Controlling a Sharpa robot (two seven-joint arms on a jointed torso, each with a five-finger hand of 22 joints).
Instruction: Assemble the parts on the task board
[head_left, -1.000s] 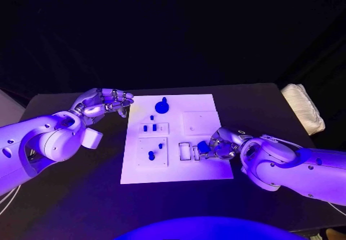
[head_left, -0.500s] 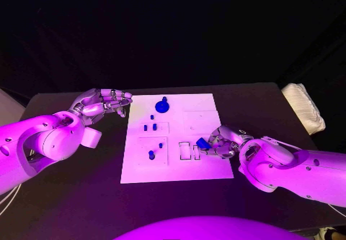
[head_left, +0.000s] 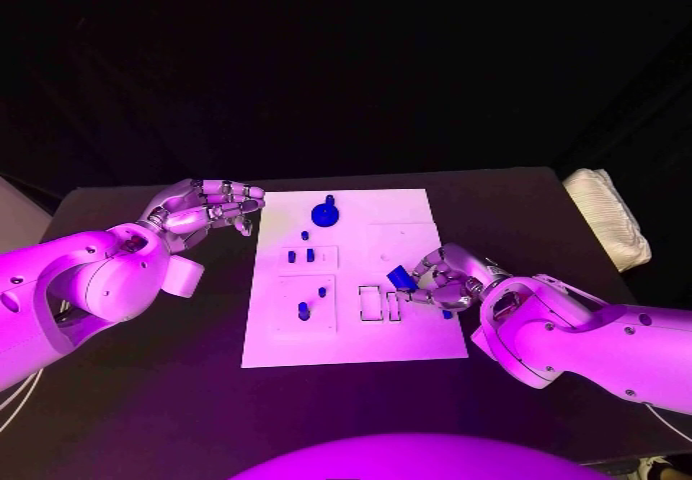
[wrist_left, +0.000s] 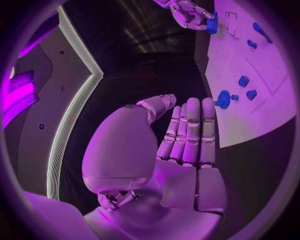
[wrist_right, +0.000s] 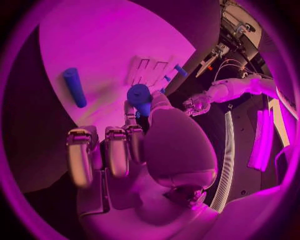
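Observation:
The white task board (head_left: 353, 335) lies mid-table. My right hand (head_left: 444, 283) hovers at its right edge and pinches a small blue part (head_left: 401, 277) between thumb and fingertip, just above the two narrow slots (head_left: 381, 304). The right wrist view shows that pinched part (wrist_right: 140, 95) over the board, with a blue cylinder (wrist_right: 74, 87) lying loose on the plate. A round blue knob (head_left: 325, 213) and several small blue parts (head_left: 303, 311) stand in the board's left half. My left hand (head_left: 202, 208) hangs off the board's far left corner, fingers loosely bent and holding nothing; its fingers (wrist_left: 187, 135) reach toward the board side by side.
A white folded cloth (head_left: 606, 215) lies at the table's right edge. Black table surface (head_left: 144, 380) stretches left of and in front of the board.
My right hand has turned and carried the blue part a little away from me, from beside the slots to slightly above them. The left hand has stayed put.

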